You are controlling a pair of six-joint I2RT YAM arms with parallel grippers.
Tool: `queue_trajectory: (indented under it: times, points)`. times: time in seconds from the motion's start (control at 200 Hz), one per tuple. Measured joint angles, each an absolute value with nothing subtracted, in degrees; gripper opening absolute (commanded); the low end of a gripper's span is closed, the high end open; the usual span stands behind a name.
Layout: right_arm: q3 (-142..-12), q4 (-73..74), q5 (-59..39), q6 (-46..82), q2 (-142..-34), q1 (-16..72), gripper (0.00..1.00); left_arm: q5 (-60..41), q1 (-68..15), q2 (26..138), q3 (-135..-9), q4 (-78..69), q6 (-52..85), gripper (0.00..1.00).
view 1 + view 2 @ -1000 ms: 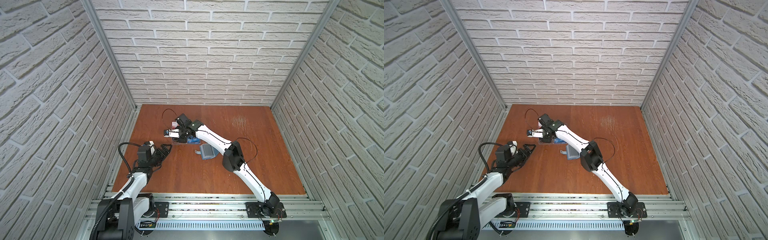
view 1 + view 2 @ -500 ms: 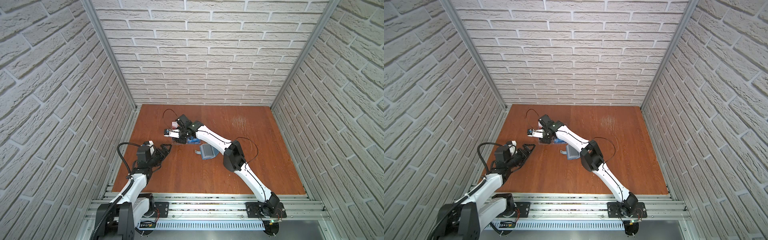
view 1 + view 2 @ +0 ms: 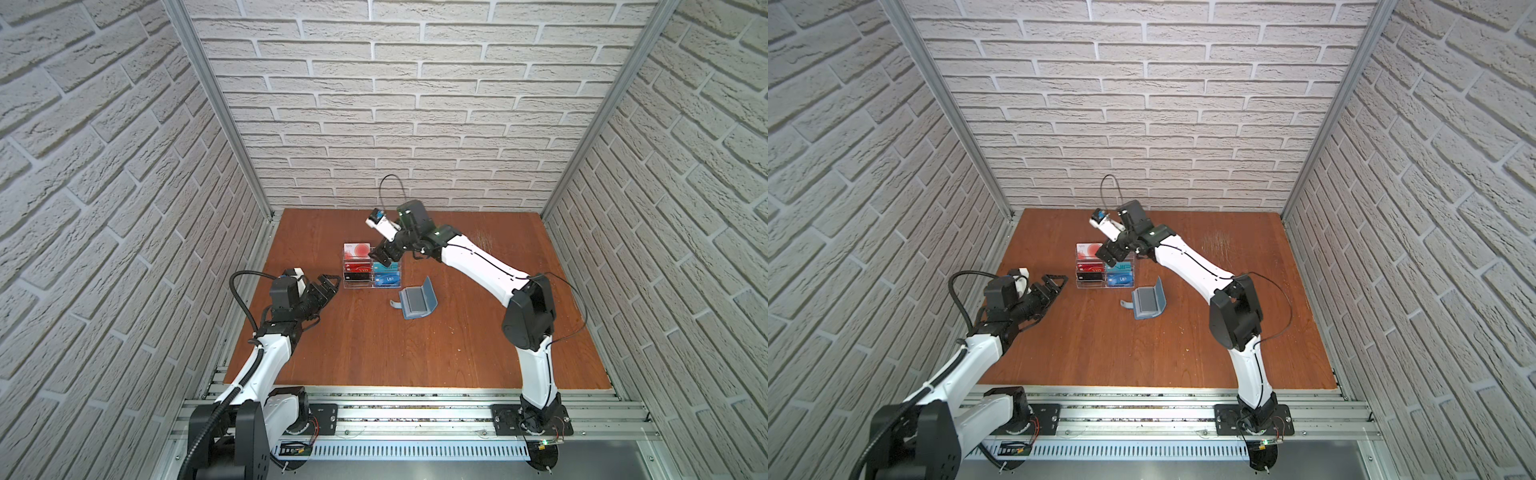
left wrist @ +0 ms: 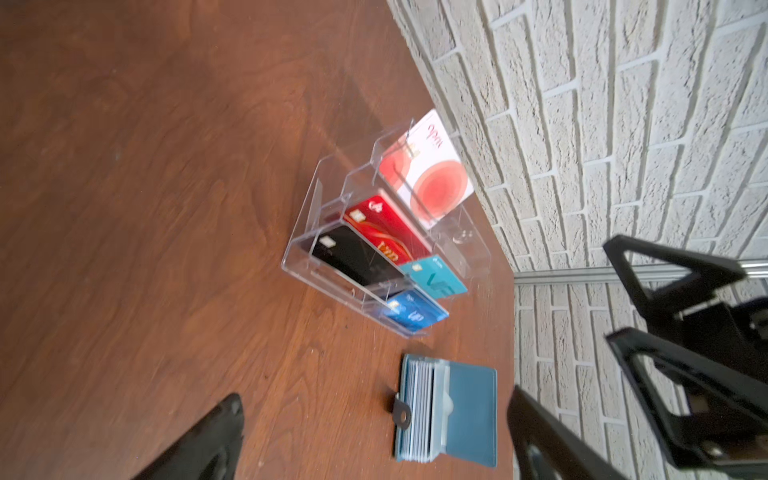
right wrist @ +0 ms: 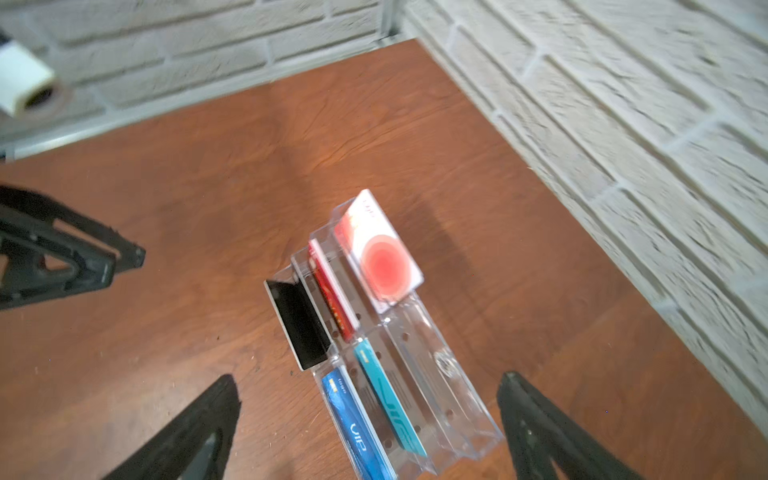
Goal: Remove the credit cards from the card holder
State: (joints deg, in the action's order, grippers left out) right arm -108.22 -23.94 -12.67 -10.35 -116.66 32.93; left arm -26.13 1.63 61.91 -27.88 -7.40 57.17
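Spanning the cell floor: reddish-brown wooden table (image 3: 415, 353), bearing all below.

Clear acrylic six-compartment rack (image 3: 351, 285): standing on the table, apparently the receiving place for what comes out; one rear compartment is vacant.

Black two-fingered right gripper (image 5: 370, 384): directly above the rack, jaws wide apart, holding nothing, a posture suited to slot delivery.

Black left gripper (image 3: 329, 283): just beside the rack, raised above the table, jaws apart, empty, seemingly rising clear of the work.

Slate-blue folding card holder (image 4: 449, 411): near the rack's front, lying open like a book, presumably to expose its pale sleeves. Whether any sleeve has a card in it cannot be told.

Thin plastic credit cards: red card (image 4: 386, 232), black card (image 4: 353, 257), teal card (image 4: 436, 278), blue card (image 4: 415, 316). Each leans in its own rack compartment, as does the white red-circled card (image 4: 428, 166).
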Motion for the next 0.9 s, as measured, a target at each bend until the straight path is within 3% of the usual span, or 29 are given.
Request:
queue_trajectory:
  times: [0.295, 0.9]
  points:
    - [-98.0, -14.5, -13.0, 9.6, -116.1, 24.9, 1.0, -26.0, 1.5, 80.2, -38.7, -15.4, 54.3, 0.98]
    - [-95.2, -6.4, -20.6, 19.1, -123.2, 25.8, 1.0, -27.2, -2.0, 98.1, -47.7, -24.5, 50.7, 0.98]
